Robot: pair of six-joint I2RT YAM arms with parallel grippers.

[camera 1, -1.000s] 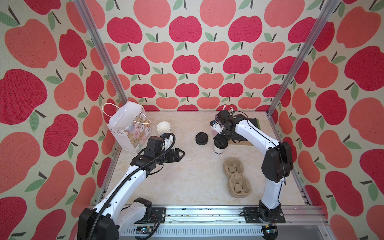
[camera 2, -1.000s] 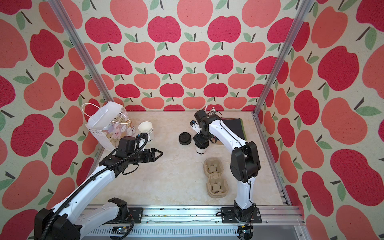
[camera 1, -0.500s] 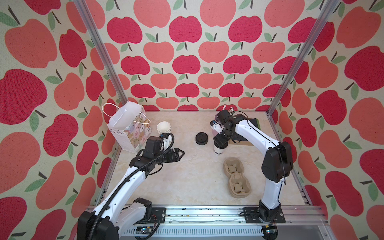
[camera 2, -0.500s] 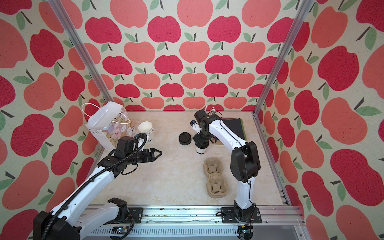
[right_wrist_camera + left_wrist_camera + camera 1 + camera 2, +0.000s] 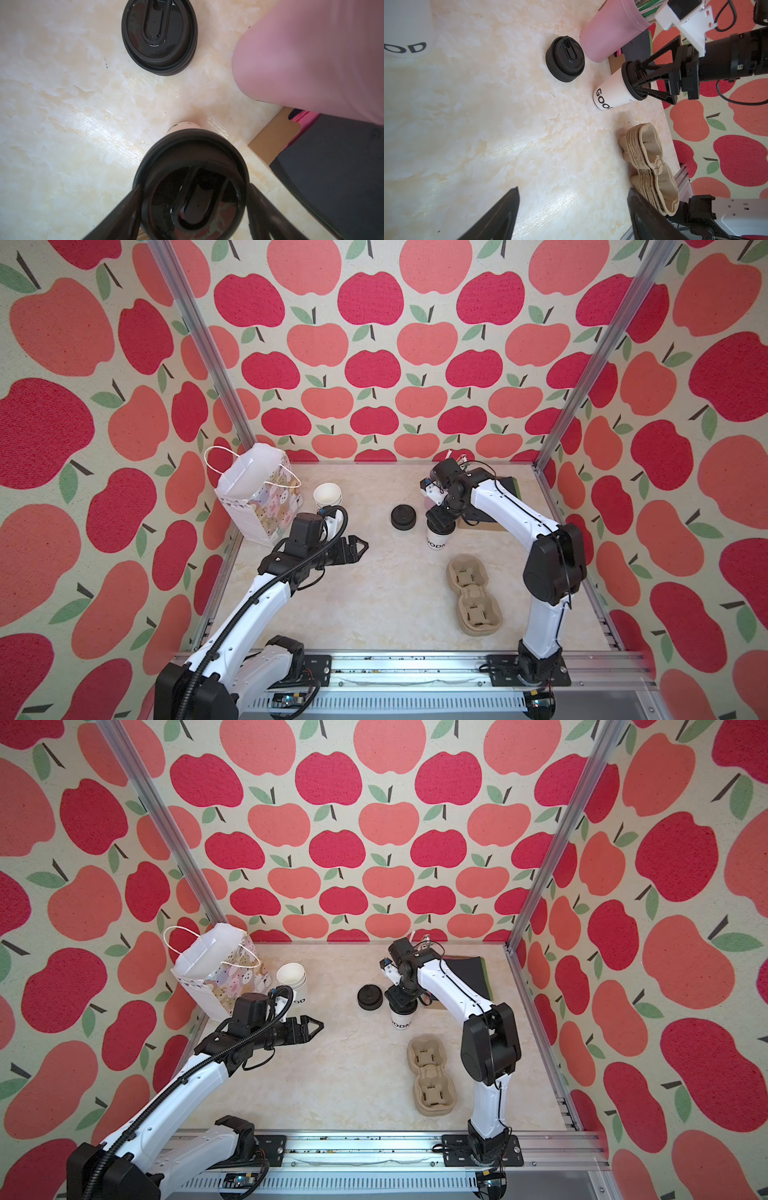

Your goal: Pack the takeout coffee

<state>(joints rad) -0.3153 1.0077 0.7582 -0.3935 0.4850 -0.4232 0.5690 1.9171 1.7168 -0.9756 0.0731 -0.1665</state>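
The takeout coffee cup (image 5: pixel 436 540) (image 5: pixel 401 1021), white with black lettering, stands upright right of the table's middle. A black lid (image 5: pixel 191 166) sits on its rim. My right gripper (image 5: pixel 441 522) (image 5: pixel 193 193) comes down from above with a finger against each side of that lid, as the left wrist view also shows on the cup (image 5: pixel 611 91). Another black lid (image 5: pixel 403 517) (image 5: pixel 159 37) lies on the table just left of the cup. My left gripper (image 5: pixel 361 547) (image 5: pixel 573 189) hovers open and empty over bare table, well left of the cup.
A patterned paper bag (image 5: pixel 257 493) stands open at the back left, with a stack of white cups (image 5: pixel 328 495) beside it. Stacked pulp cup carriers (image 5: pixel 473 593) lie in front of the cup. A pink cup (image 5: pixel 610 33) and dark flat sleeves (image 5: pixel 505 489) sit behind it.
My left gripper has barely moved above the table. The right gripper has stayed on the cup's lid.
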